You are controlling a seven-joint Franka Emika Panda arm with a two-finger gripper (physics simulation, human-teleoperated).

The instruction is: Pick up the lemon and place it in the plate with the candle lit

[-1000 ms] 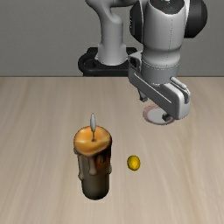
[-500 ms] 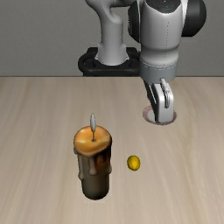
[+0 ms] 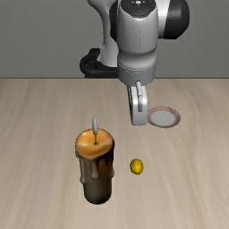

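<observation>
Lemon point(image 3: 136, 166) on bench point(image 3: 36, 116), below and forward of raised gripper point(image 3: 138, 114). Gripper edge-on: apart or together, can't tell.

The pincer point(image 3: 138, 114) hangs over the wooden tabletop point(image 3: 40, 116), pointing down and seen edge-on. Just beside it, on the exterior view's right, lies a small round plate point(image 3: 175, 118) with a pinkish rim. Lower down stands a stout brown candle point(image 3: 95, 166) with an orange top and a pale wick. The small yellow lemon point(image 3: 137, 166) lies near the candle, on the exterior view's right, apart from it
</observation>
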